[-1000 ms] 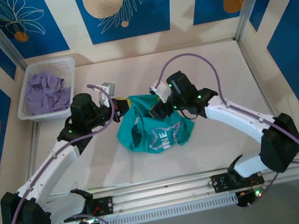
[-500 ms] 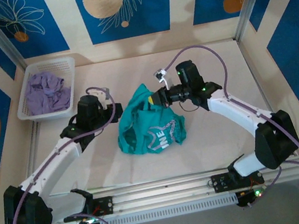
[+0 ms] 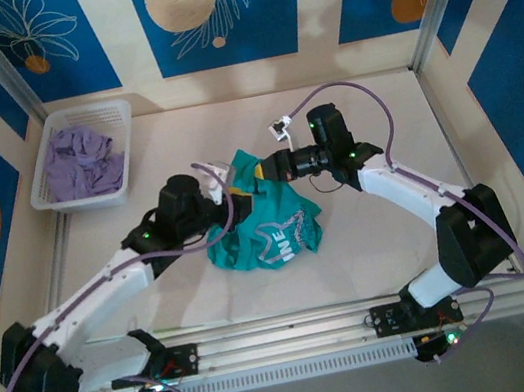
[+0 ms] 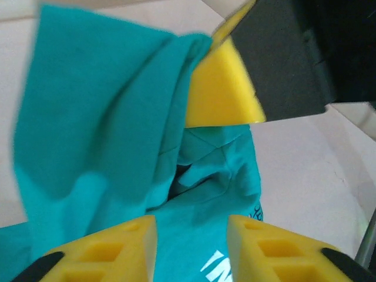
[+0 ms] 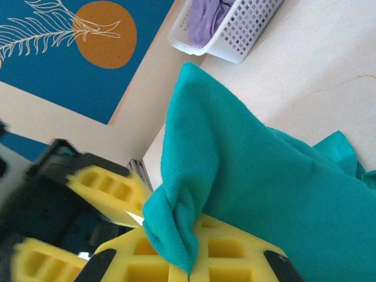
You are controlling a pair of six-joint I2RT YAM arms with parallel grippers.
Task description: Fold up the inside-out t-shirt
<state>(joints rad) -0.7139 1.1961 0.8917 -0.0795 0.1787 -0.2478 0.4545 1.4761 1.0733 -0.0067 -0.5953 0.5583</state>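
Beige worktop (image 3: 366,96) lies open around the crumpled t-shirt (image 3: 269,235); basket (image 3: 115,110) far left. Right fingers (image 5: 229,247) clamp its raised far edge; left fingers (image 4: 117,249) stand apart just beside.

White block lettering (image 3: 288,242) on teal t-shirt (image 3: 247,247), centre of top view, lower right part of crumpled cloth: reads roughly "INE", under white outline graphic (image 3: 282,223). Letters small, skewed by folds; full word not certain. Left wrist view, bottom edge, centre: same white print on teal fabric, "IN" legible, rest cut by frame.
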